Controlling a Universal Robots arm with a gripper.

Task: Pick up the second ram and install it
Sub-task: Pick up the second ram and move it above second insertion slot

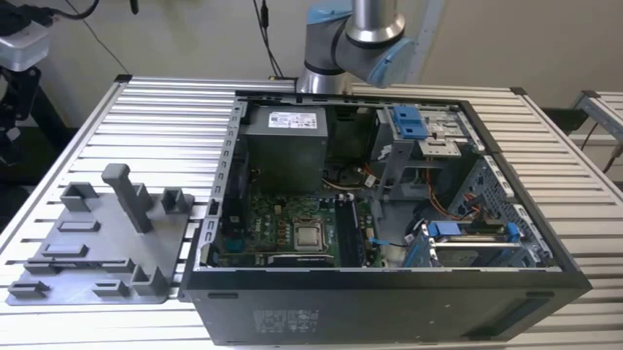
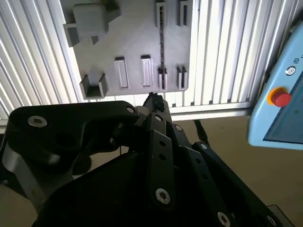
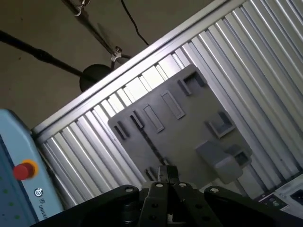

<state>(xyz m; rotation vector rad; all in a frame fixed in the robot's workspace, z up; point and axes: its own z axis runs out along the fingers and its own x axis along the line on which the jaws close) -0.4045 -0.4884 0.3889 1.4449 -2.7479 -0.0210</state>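
Ram is seen as a thin dark strip. It seems to be stood on its edge in a long slot of the grey tray, though the view is too poor for its chips to be made out. In the first wrist view it is seen as a dark line across the tray.

The tray is laid on the ribbed metal table, at the exterior view's left of the open computer case. A green board is seen flat on the bottom of the case. The arm is seen behind the case.

The black gripper is held up over the tray, near one end of the long slot, and the strip is not touched by it. Its fingers are pressed shut against each other.

A blue box with a red button is seen past the table's edge, over the brown floor.
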